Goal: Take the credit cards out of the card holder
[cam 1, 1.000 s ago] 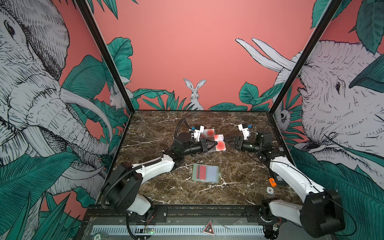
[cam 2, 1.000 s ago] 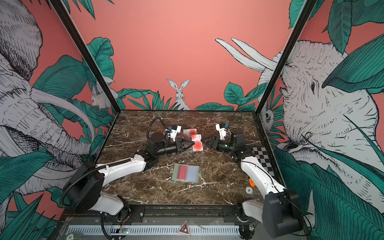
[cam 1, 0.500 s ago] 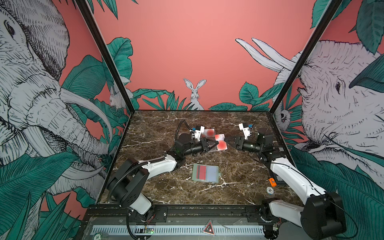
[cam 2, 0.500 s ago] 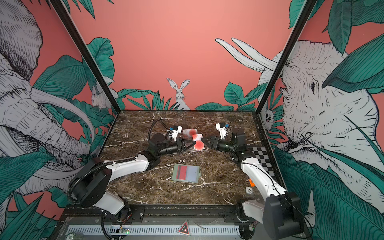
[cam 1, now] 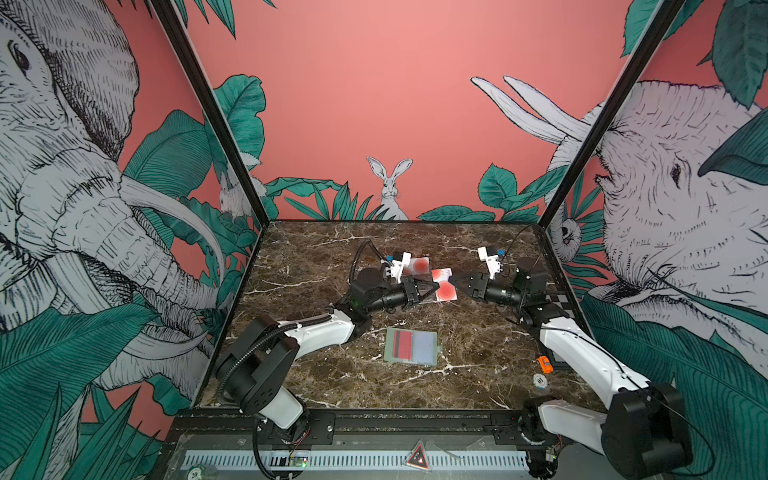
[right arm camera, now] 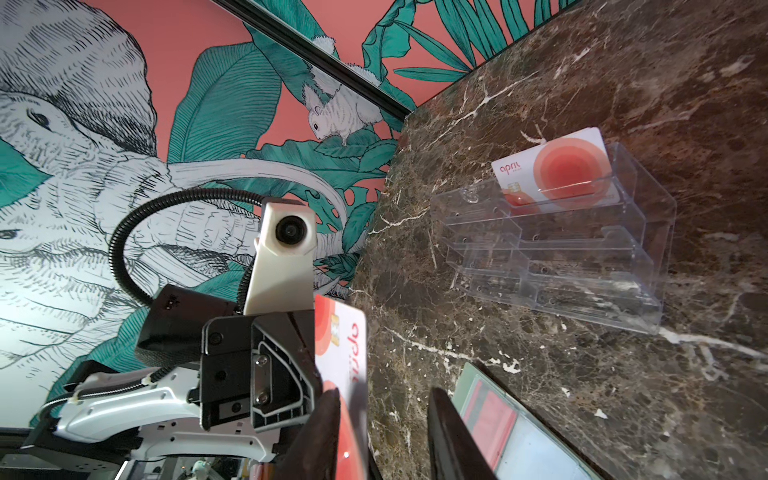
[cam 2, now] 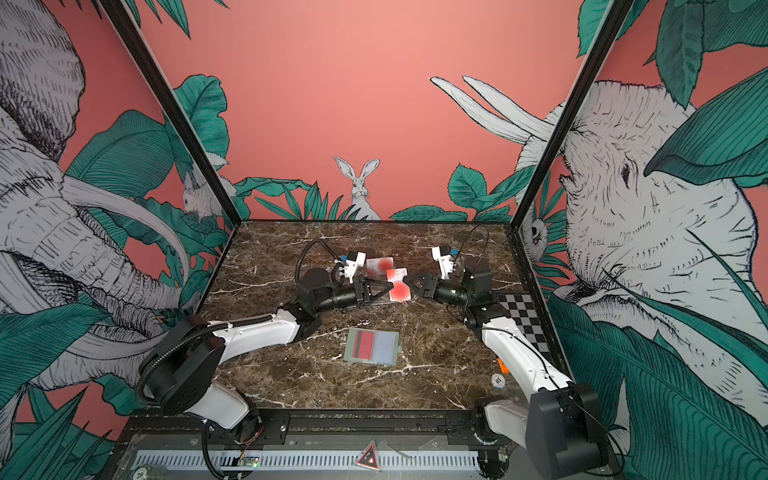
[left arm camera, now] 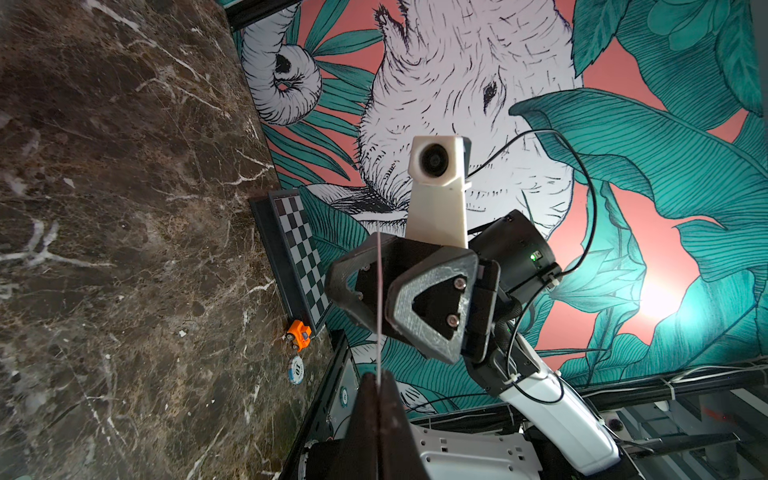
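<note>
Nearest the front edge of the tabletop, the card holder lay open and flat, a red card with a dark stripe showing under one clear sleeve. Beyond it, the left claw was clamped tight on one edge of a credit card, white with red-orange circles. It held the card up on edge above the marble, well apart from the card holder. From the opposite side the right claw faced it, jaws partly apart with the card's free edge between them. Seen from the right wrist, the card sat right beside one finger while the other stood off. Farther back stood a clear stand, a second credit card upright in its back tier.
</note>
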{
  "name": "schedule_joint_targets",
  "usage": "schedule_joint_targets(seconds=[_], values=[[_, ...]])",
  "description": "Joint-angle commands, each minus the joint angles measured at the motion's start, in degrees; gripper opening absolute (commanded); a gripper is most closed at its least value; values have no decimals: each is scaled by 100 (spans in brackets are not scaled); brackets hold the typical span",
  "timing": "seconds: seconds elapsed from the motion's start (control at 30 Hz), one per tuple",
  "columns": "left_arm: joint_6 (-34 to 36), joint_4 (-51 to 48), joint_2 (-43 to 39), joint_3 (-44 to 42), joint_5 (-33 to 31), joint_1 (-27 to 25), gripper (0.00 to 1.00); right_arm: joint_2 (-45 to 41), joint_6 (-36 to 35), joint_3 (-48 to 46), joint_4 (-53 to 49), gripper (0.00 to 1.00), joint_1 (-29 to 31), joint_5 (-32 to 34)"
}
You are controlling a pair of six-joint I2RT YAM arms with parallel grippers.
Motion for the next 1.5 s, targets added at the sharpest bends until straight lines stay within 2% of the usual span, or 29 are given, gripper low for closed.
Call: schedule_joint_targets(seconds=[0.0, 0.2, 0.27, 0.33, 0.47, 0.5, 0.6, 0.73, 0.9, 1.03, 1.23, 1.47], values=[[-89, 312, 61, -65, 92, -35, 0, -72, 63, -54, 379, 29, 47, -129], [-238, 636, 262, -85, 134, -32, 0, -34, 96, -67, 400, 3, 96, -231], [-220, 649, 268, -94, 113, -35, 0, -65, 27, -48, 306, 0, 94, -266], [-130, 564, 221, -128, 12, -27, 10, -156, -91, -19, 123, 0, 90, -251], [113, 355, 39, -158, 0, 21, 47, -341, -505, 120, -467, 0, 81, -138], [194, 235, -24, -155, 2, 35, 53, -371, -585, 151, -568, 0, 80, -135], [682, -395, -381, -138, -59, 57, 67, -455, -783, 209, -776, 0, 73, -133], [1473, -1574, -1016, -121, -627, 97, 78, -501, -987, 269, -1014, 0, 76, -112], [2365, -2839, -1882, -155, -1439, 102, 87, -558, -1349, 460, -1442, 0, 74, -135], [2848, -2976, -2586, -541, -2058, 105, 96, -656, -1278, 441, -1230, 0, 81, -220], [3798, -3542, -3514, -635, -2561, 104, 98, -857, -1752, 504, -1749, 0, 80, 10], [4663, -4170, -4263, -648, -2883, 105, 99, -980, -1907, 397, -1808, 0, 81, 57]])
